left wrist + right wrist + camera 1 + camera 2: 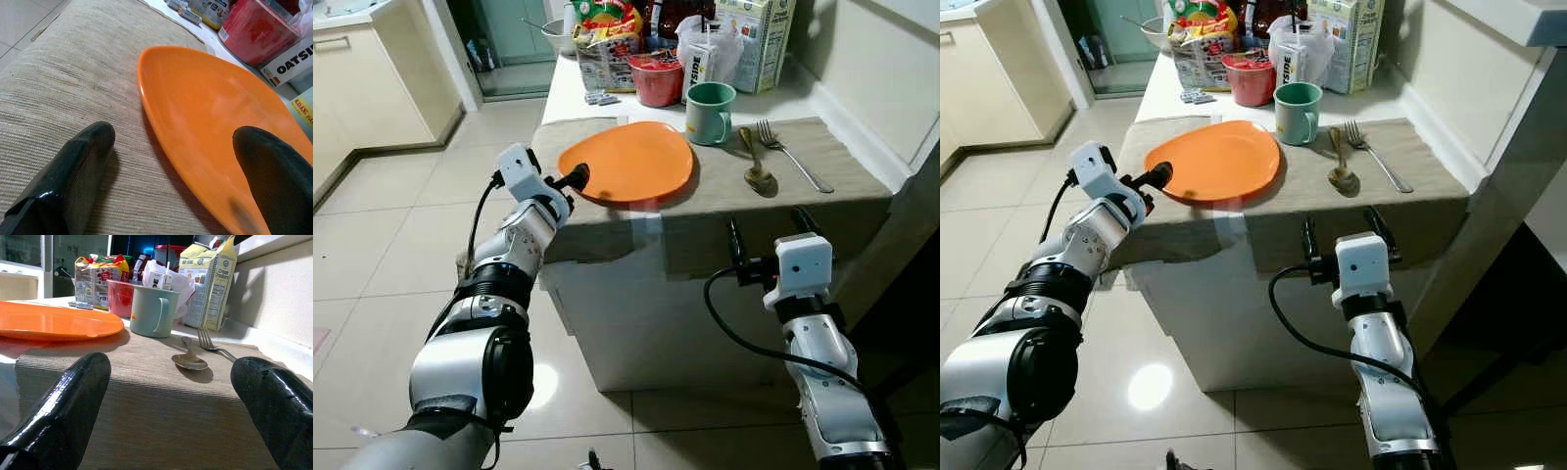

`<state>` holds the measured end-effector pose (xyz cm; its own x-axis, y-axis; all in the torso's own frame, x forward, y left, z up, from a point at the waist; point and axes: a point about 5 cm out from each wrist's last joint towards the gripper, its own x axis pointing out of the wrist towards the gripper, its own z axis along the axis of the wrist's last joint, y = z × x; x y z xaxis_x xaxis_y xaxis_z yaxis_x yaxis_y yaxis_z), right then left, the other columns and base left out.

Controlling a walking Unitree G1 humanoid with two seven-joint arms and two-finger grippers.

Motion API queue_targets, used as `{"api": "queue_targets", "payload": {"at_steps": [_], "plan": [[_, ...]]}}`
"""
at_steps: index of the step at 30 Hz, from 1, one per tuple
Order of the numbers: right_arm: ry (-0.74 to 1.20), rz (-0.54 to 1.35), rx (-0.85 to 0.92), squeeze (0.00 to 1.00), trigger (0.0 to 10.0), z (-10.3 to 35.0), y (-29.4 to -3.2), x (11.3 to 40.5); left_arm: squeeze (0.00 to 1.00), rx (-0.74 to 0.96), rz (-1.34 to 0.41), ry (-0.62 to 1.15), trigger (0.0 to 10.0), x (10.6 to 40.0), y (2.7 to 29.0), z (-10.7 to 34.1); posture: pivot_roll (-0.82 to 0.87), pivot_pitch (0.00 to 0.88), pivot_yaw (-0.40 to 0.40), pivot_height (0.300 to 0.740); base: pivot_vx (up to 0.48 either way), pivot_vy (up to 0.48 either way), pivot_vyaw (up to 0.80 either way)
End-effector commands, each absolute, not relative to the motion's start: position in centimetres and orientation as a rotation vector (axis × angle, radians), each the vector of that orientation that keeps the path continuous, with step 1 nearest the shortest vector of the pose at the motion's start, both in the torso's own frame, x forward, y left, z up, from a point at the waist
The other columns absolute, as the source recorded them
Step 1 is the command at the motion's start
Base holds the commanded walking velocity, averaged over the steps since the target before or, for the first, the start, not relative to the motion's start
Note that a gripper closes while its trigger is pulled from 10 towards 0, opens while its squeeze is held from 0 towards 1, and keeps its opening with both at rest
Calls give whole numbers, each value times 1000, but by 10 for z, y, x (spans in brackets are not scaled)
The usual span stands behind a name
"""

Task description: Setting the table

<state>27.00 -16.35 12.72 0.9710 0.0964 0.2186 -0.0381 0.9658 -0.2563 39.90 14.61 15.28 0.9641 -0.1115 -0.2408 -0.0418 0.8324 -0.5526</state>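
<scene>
Behind the orange plate [631, 162], a green mug [710, 112], contents unseen

Head pair high, facing down over the table [862, 186]; wrist views low, close, across its cloth.

A white counter [570, 93] carries a beige placemat [822, 162] that drapes over its near edge. On the mat lie an orange plate [631, 162], a green mug [710, 112], a spoon [756, 166] and a fork [788, 152]. Toward the far edge, cartons [759, 39], food packets [607, 49] and a red tub [657, 80] crowd the counter.
</scene>
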Motion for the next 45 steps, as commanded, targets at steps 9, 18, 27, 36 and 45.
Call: {"api": "queue_targets", "payload": {"at_steps": [9,18,27,36,45], "plan": [[-243,83,-256,0,10000,132,-159,266,0,-552,-79,267,10000,406,136,162,-277,21,150,740,0,0,0],[-230,72,-246,0,10000,128,-157,261,0,-508,-99,269,10000,407,129,162,-285,26,161,740,0,0,0],[-225,71,-248,0,10000,128,-158,260,0,-506,-116,287,10000,406,122,160,-292,21,160,740,0,0,0],[-221,69,-250,0,10000,128,-158,258,0,-539,-107,315,0,403,122,150,-291,19,161,740,0,0,0],[-210,77,-247,0,10000,125,-157,258,0,-557,-95,307,0,401,128,146,-283,24,156,740,0,0,0]]}}
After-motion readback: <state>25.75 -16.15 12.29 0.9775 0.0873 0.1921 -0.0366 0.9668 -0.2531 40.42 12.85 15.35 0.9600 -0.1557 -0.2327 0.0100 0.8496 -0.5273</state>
